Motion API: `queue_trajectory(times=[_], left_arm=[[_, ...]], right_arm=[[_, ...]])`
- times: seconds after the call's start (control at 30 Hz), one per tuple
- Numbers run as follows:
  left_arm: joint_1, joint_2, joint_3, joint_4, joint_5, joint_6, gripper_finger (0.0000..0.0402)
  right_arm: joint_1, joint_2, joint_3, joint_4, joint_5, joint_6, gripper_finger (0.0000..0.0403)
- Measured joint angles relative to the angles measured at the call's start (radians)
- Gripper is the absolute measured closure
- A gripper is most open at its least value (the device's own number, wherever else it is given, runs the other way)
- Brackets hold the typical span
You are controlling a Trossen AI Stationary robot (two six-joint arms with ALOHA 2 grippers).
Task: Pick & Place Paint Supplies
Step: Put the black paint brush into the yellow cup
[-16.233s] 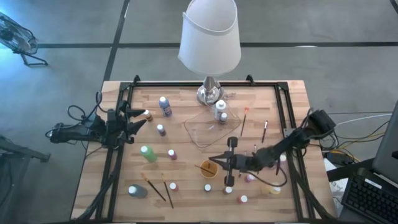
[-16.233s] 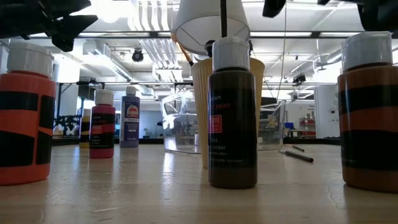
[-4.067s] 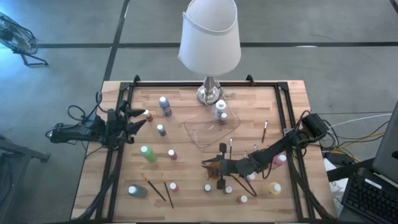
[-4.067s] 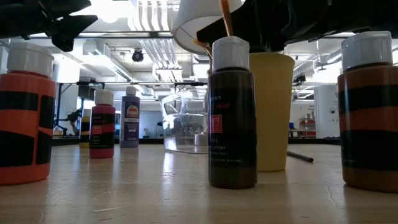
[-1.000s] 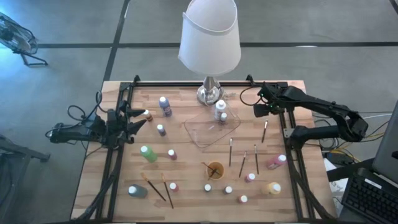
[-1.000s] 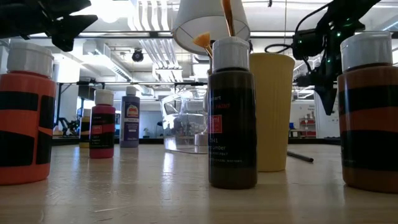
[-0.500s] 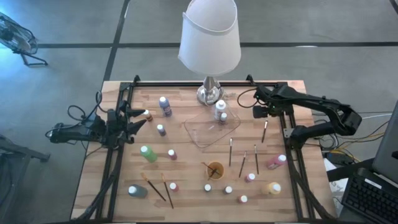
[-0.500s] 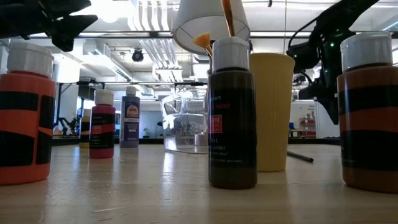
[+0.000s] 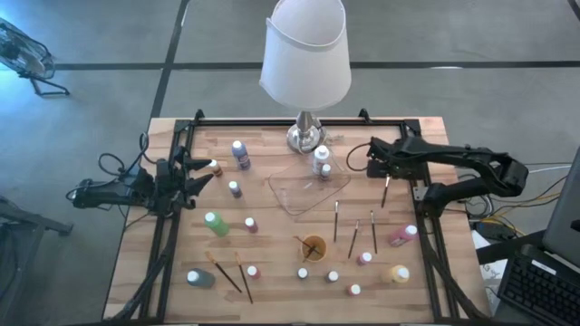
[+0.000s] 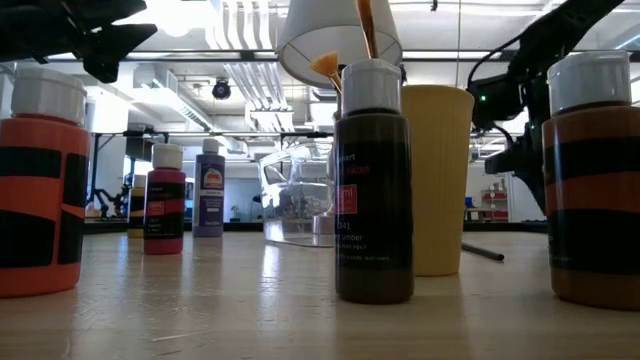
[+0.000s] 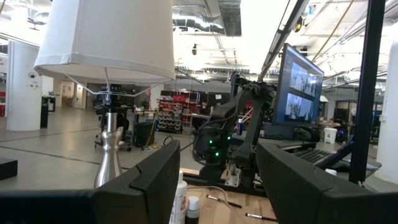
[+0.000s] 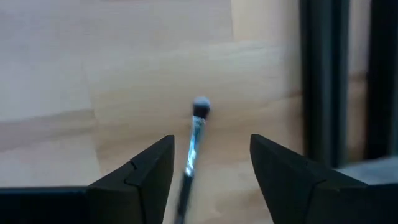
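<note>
The right gripper (image 9: pixel 374 166) hovered with its fingers (image 12: pixel 138 173) parted and empty over a thin dark-handled brush (image 9: pixel 386 189) that lay on the wooden table (image 9: pixel 272 226) near the right rail, the brush's metal ferrule showing between the fingertips in the right wrist view. The left gripper (image 9: pixel 201 172) waited at the table's left edge, its fingers (image 11: pixel 152 177) spread wide with nothing between them. The other brushes (image 9: pixel 353 235) lay beside the small orange cup (image 9: pixel 314 247), which held a brush, while white-capped paint bottles (image 9: pixel 239 152) stood scattered around the clear plastic tray (image 9: pixel 304 188) and the lamp (image 9: pixel 305 54).
</note>
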Motion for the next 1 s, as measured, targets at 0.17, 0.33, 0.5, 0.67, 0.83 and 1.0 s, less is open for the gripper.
queue_trajectory(times=[0.17,0.33,0.5,0.67,0.83,1.0], left_arm=[[0.000,0.000,0.000,0.000,0.000,0.000,0.0183],[0.000,0.000,0.000,0.000,0.000,0.000,0.0183],[0.000,0.000,0.000,0.000,0.000,0.000,0.0183],[0.000,0.000,0.000,0.000,0.000,0.000,0.0183],[0.000,0.000,0.000,0.000,0.000,0.000,0.0183],[0.000,0.000,0.000,0.000,0.000,0.000,0.0183]], right_arm=[[0.004,0.000,-0.072,0.182,0.008,0.003,0.0185],[0.000,0.000,-0.104,0.229,0.044,0.000,0.0179],[-0.001,0.000,-0.112,0.230,0.062,0.010,0.0181],[-0.001,0.000,-0.128,0.231,0.065,0.012,0.0193],[-0.001,-0.001,-0.156,0.243,0.069,0.021,0.0206],[0.000,-0.003,-0.167,0.257,0.082,0.013,0.0221]])
